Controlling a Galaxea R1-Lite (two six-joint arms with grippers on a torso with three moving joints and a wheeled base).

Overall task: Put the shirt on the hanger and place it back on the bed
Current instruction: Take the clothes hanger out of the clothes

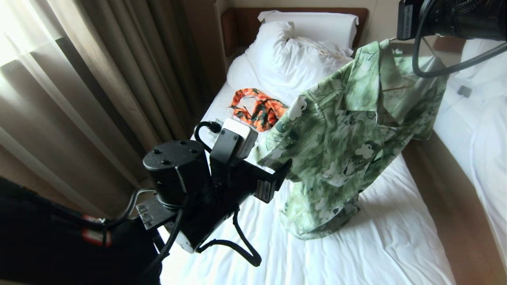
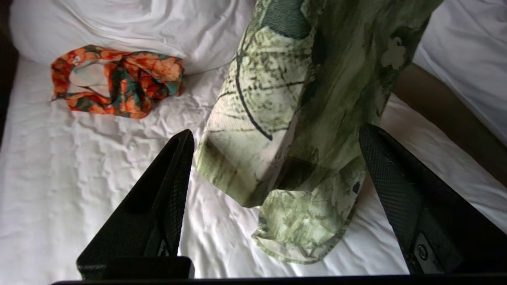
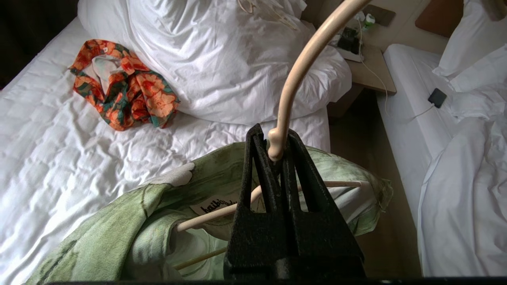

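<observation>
Now: right tool (image 3: 277,158) clamps hanger (image 3: 301,67) at hook base, shirt (image 1: 348,134) draped on it, hem brushing bed (image 1: 388,245). Left tool (image 2: 273,166) gapes around sleeve, gripping nothing. Your risks: hook swivels in pinch, shirt slides off; sleeve snags on left tool.

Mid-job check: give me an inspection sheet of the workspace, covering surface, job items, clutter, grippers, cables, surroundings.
Surface: bed, wrinkled white sheet.
Job's things: shirt draped on hanger, held up, hem touching the sheet.
Clutter: orange patterned garment beside the bunched duvet.
Grippers: left gripper open, its fingers either side of a sleeve; right gripper shut on the hanger's hook base.
Cables: black arm cable; charger lead on second bed.
Surroundings: curtains, headboard, nightstand.
</observation>
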